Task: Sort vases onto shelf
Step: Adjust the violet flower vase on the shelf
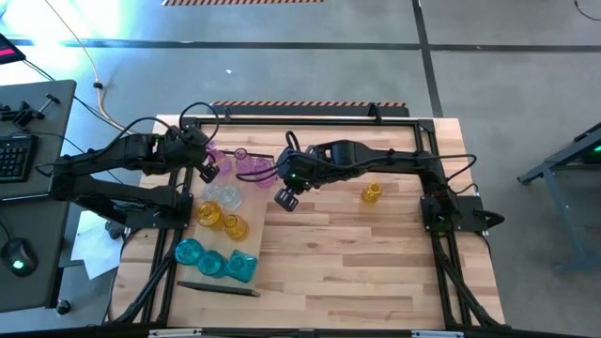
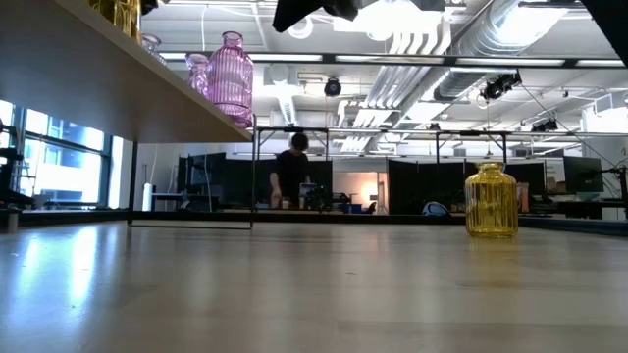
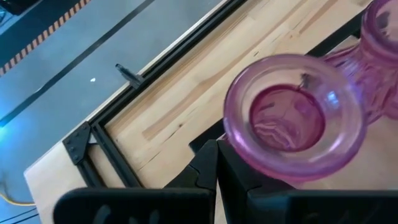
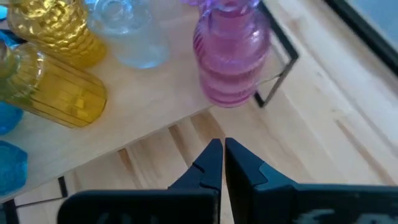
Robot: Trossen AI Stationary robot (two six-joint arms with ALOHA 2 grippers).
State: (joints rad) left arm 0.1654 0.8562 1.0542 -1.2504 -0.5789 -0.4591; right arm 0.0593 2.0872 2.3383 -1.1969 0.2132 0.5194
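The shelf (image 1: 252, 242) lies on the table's left part and carries pink vases (image 1: 249, 165), clear vases (image 1: 225, 195), yellow vases (image 1: 208, 214) and teal vases (image 1: 212, 263). One yellow vase (image 1: 372, 193) stands alone on the tabletop, right of centre, upright on its base (image 2: 491, 233). My left gripper (image 3: 215, 163) is shut at the shelf's far end, beside the mouth of a pink vase (image 3: 292, 118). My right gripper (image 4: 222, 155) hangs shut above the bare table just right of the shelf, facing a ribbed pink vase (image 4: 231, 56). My left gripper's shut fingertips (image 3: 219, 149) stand right against the outside of the pink vase's rim (image 3: 231, 138), slanting down from the table's left. I cannot tell whether they touch it. The vase stands upright on the shelf.
A dark metal frame (image 1: 423, 131) runs round the table's edge. A thin dark bar (image 1: 218, 288) lies near the front left. The room beyond holds desks and a person (image 2: 291, 172). Bare tabletop (image 1: 357, 253) stretches from the centre toward the near right.
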